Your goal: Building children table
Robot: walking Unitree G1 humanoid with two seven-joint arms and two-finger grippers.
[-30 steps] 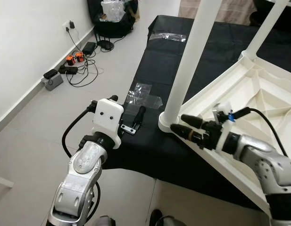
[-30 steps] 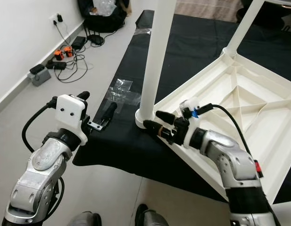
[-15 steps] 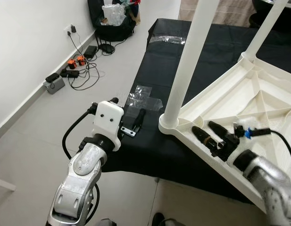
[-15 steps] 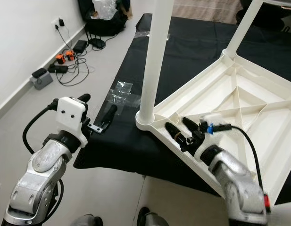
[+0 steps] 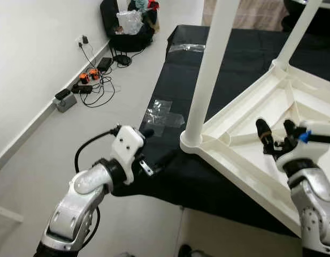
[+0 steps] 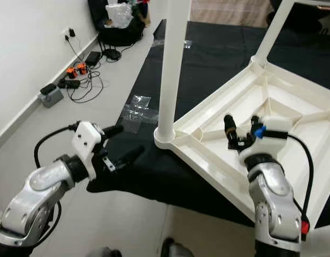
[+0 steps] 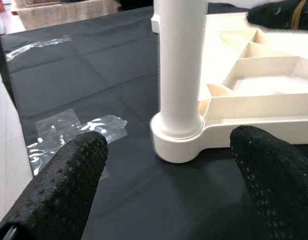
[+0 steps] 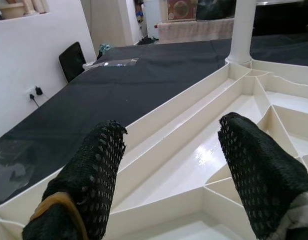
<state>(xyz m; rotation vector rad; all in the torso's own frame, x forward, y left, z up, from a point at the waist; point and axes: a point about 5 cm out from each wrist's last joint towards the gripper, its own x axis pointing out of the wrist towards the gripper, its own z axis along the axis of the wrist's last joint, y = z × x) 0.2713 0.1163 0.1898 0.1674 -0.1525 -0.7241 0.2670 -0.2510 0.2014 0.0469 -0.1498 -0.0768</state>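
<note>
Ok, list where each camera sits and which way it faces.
Left eye and right eye views: head, looking forward and down at the upturned white plastic table on a black cloth; both silver arms show.
Left wrist view: along the open left gripper toward the white round table leg.
Right wrist view: along the open right gripper over the table's ribbed underside.
Shared: table and cloth.

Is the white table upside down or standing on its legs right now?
Upside down: the table shows its ribbed underside and its leg points upward.
</note>
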